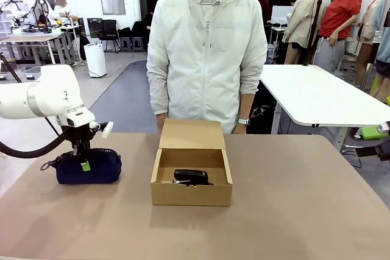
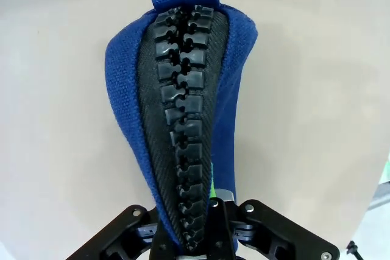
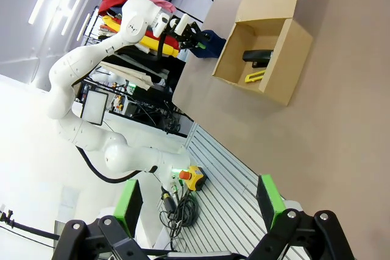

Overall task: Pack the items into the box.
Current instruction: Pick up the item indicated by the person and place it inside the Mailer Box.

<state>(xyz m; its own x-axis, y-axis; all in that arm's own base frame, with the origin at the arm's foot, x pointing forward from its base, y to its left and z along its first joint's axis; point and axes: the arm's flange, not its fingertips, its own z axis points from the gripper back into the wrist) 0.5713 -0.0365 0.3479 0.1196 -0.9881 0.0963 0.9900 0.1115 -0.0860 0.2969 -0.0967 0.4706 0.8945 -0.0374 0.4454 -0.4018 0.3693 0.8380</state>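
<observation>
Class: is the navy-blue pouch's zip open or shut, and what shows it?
Shut. The zip teeth on the navy-blue pouch interlock along all the length that shows.

The pouch (image 2: 183, 120) hides one fingertip of the left claw (image 2: 204, 211). Behind the claw, its near end is cut off.

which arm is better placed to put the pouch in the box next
Left. The left gripper is shut on the pouch beside the box, where the stapler lies. The right gripper is open and empty, far off.
</observation>
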